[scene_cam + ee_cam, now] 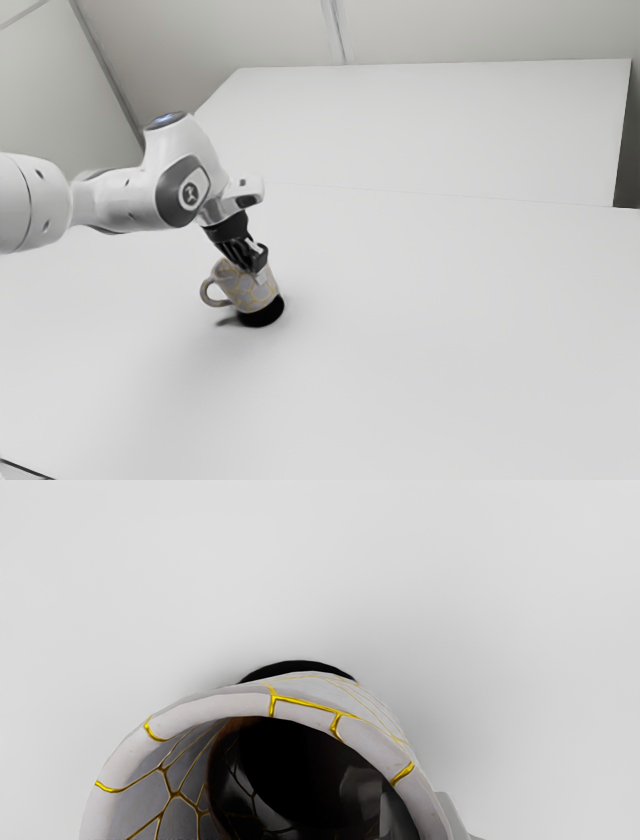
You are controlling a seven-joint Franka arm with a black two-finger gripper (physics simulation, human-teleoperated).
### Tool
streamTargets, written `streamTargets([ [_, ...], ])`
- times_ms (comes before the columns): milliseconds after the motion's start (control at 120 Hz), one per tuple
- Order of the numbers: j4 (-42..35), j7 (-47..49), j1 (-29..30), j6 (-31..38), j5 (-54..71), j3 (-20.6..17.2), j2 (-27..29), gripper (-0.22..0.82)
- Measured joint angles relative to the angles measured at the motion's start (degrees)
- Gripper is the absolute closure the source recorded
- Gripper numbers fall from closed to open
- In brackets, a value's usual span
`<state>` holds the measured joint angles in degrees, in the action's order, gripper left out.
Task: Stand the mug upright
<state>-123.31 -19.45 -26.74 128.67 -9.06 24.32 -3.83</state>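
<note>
exterior view: tool [260, 271] nearly closed, pinching the tilted mug [247, 291] at its rim.

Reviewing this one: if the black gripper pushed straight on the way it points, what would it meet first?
Most likely the pale ceramic mug with gold lines: the gripper is right at its rim. Which part it would press is unclear in depth.

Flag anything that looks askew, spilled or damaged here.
The mug is askew: it leans, its mouth toward the exterior view's left, the pincer at its rim. Gold lines resemble mended cracks, but may be decoration. No spill shows on the table.
</note>
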Motion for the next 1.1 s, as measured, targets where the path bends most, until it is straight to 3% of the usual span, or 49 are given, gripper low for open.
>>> streamTargets([
  [558,-12.3,25.4,-3.4,7.4,17.0,0.3,7.2,0.78],
  [875,-14.3,34.6,-4.1,8.9,18.3,0.6,6.1,0.78],
  [1100,-13.6,36.9,-5.4,8.5,18.1,1.9,5.8,0.31],
])
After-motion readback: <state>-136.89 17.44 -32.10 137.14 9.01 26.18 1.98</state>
